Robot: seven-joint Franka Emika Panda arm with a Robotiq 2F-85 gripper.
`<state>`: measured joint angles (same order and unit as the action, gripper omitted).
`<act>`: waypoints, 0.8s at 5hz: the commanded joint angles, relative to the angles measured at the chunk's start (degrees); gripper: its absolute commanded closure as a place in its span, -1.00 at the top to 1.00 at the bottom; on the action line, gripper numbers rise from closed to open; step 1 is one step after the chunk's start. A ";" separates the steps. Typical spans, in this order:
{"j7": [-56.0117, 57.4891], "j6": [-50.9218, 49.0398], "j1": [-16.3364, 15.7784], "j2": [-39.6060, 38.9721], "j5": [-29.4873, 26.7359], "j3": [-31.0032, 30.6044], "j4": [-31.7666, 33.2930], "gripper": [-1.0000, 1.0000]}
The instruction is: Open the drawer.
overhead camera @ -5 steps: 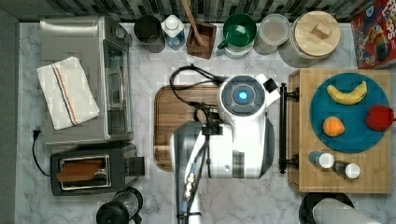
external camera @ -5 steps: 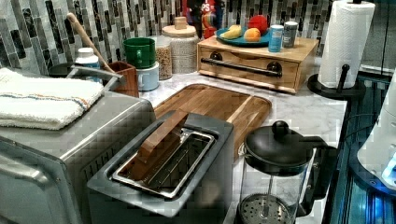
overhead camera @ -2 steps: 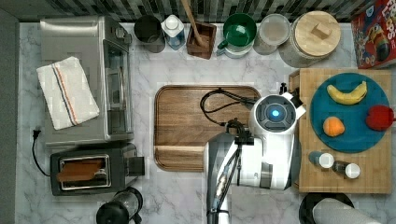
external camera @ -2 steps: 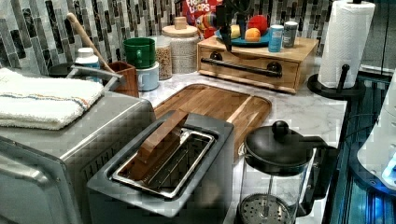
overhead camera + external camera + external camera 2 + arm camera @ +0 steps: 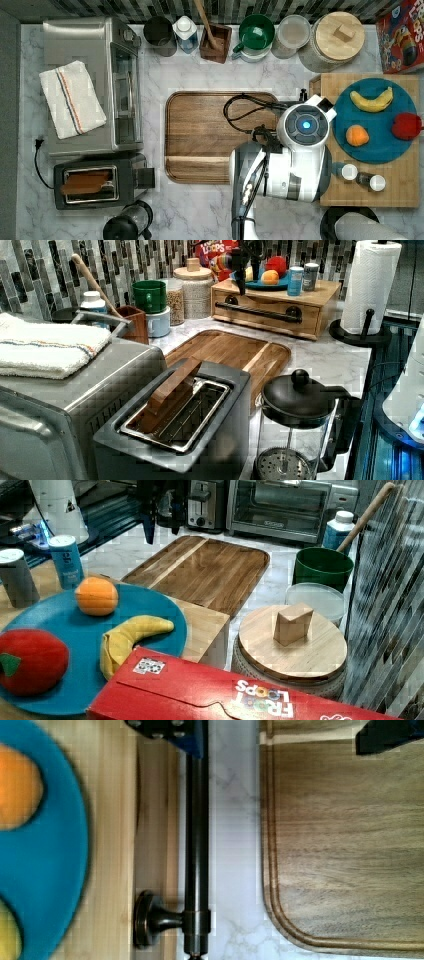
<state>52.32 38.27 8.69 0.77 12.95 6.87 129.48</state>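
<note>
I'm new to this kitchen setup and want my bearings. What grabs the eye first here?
The white robot arm in the top view, reaching toward the light bamboo drawer box, its open tool hovering above the long black bar handle. On the box sits a round teal plate of fruit; beside it on the marble lies a dark walnut tray.

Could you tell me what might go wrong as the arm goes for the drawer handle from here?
1. The gripper hangs above the bar handle; one of its fingers overlaps the bar in the wrist view, so it may land on the bar rather than straddle it.
2. Pulling the drawer could shake the shakers and fruit on top.
</note>
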 commanded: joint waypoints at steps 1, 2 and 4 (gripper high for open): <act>7.01 5.59 0.89 -0.72 1.84 1.92 1.15 1.00; 7.46 8.86 1.45 -2.12 1.97 2.00 2.33 1.00; 7.92 13.63 2.34 -6.22 1.36 2.21 3.07 1.00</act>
<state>56.43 51.73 10.96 -1.33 14.53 9.27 132.72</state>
